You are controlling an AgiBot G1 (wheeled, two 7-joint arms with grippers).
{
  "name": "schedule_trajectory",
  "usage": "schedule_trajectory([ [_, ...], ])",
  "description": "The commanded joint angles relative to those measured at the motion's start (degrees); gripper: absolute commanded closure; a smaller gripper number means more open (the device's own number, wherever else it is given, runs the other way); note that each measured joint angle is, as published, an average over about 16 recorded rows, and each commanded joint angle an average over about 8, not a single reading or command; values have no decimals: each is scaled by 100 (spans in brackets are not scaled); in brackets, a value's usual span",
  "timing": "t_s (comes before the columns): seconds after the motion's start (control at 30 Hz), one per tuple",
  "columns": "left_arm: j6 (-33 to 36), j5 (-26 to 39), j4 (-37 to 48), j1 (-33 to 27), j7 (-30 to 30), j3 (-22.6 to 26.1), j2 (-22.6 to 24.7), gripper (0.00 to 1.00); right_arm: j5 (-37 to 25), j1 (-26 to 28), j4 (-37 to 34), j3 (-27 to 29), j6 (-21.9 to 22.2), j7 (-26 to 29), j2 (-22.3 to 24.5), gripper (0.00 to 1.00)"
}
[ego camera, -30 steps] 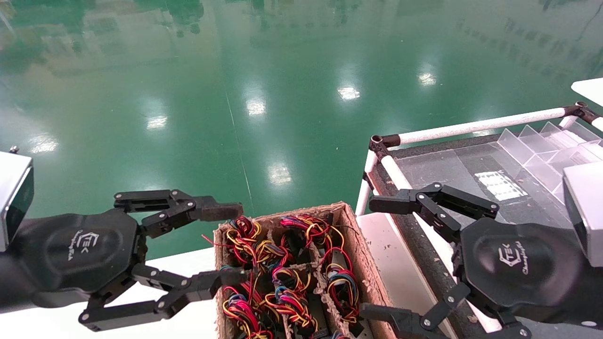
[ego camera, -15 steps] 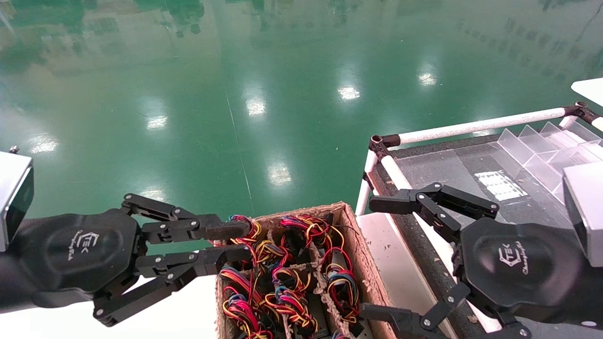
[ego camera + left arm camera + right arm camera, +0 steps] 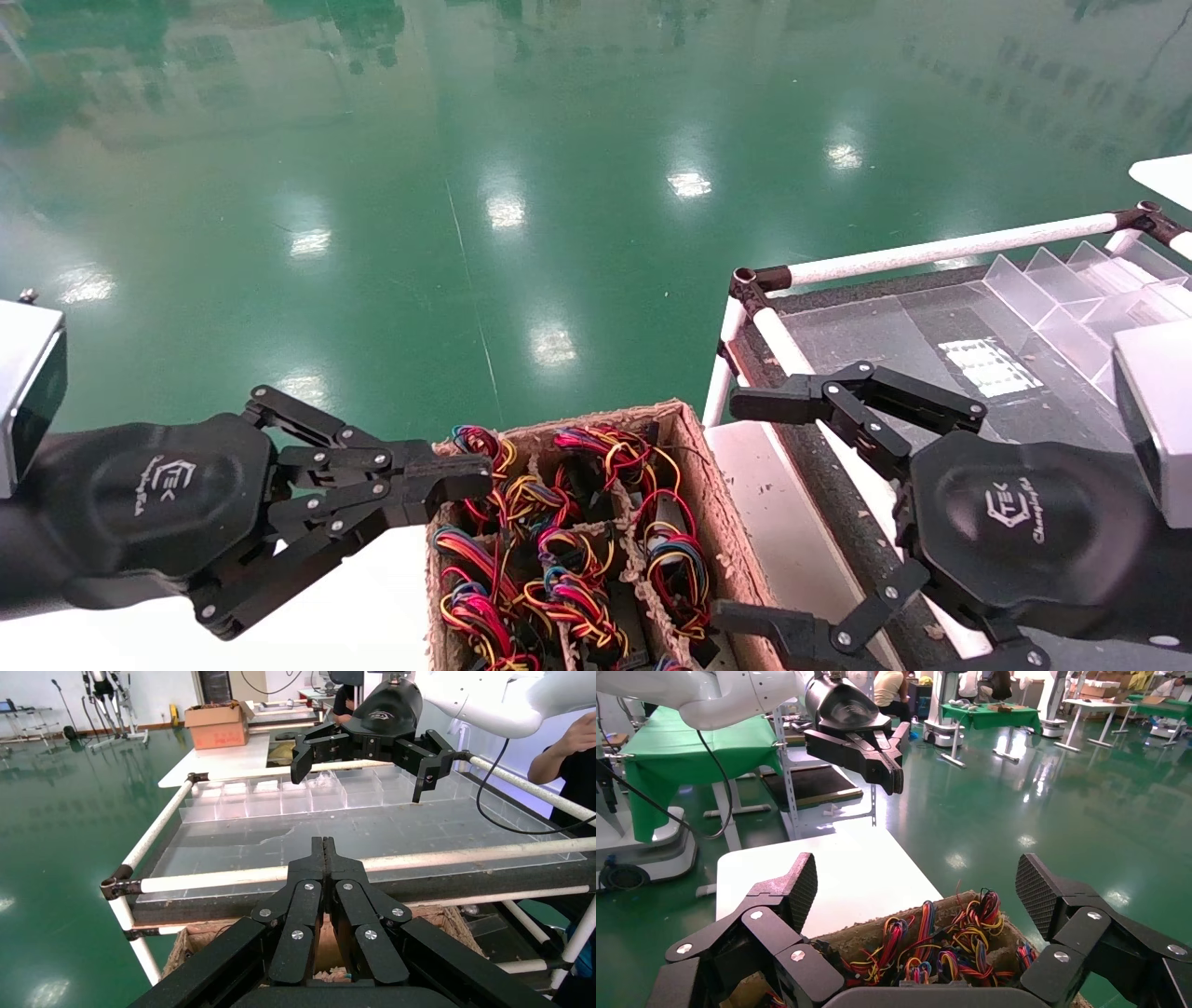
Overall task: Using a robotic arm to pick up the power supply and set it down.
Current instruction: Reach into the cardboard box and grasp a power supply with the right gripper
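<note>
Several power supplies stand in the compartments of a brown cardboard carton [image 3: 694, 447]; mostly their looped red, yellow, blue and black wires [image 3: 577, 522] show, and the bodies are largely hidden. My left gripper [image 3: 475, 480] hovers at the carton's far left corner, shut with nothing between its fingers; in the left wrist view its tips [image 3: 323, 846] meet flat. My right gripper [image 3: 740, 513] hangs open over the carton's right wall. In the right wrist view its pads [image 3: 800, 888] spread wide above the wires [image 3: 933, 945].
To the right stands a rack of white tubes [image 3: 931, 250] with a dark deck and a clear divided tray [image 3: 1071, 289]. The carton rests on a white tabletop [image 3: 372, 606]. Green floor lies beyond. A person [image 3: 576, 748] stands by the rack.
The left gripper's fingers have closed from wide open to fully shut, on nothing, beside the carton's corner. The right arm has not moved.
</note>
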Motion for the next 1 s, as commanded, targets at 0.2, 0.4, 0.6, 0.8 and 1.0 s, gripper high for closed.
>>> schedule_trajectory([
  [0.2,0,0,0,0,0,0,0,0,0,0,0,0,0,0,0,0],
  [0.4,0,0,0,0,0,0,0,0,-26,5,-16,-1,24,-5,4,0],
  [0.6,1,0,1,-1,1,1,0,0,-432,112,-86,-83,287,-17,23,0],
  [0.8,1,0,2,-1,1,1,0,0,-1359,391,-22,-406,615,43,-54,0],
  [1.0,1,-1,2,-1,1,2,0,0,-2450,800,56,-875,906,180,-416,0],
])
